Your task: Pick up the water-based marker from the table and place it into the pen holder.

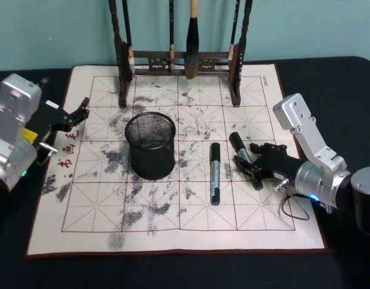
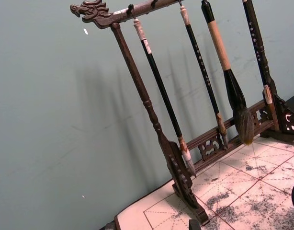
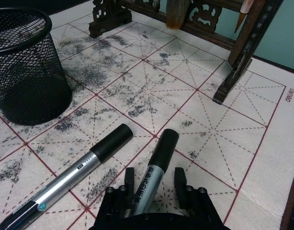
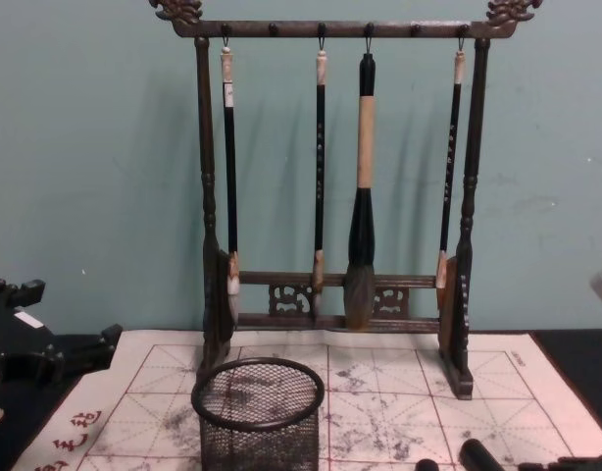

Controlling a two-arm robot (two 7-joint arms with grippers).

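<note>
The right gripper [image 3: 154,186] holds its black fingers astride the grey-barrelled, black-capped water-based marker [image 3: 155,165], parted slightly wider than the barrel, which runs lengthwise between them with its cap pointing away. Leftward, past a second similar marker [image 1: 214,173], the round black wire-mesh pen holder [image 1: 150,144] stands upright on the ink-stained mat [image 1: 191,232]. The left gripper [image 1: 81,111] sits parked at the mat's left edge, well apart.
</note>
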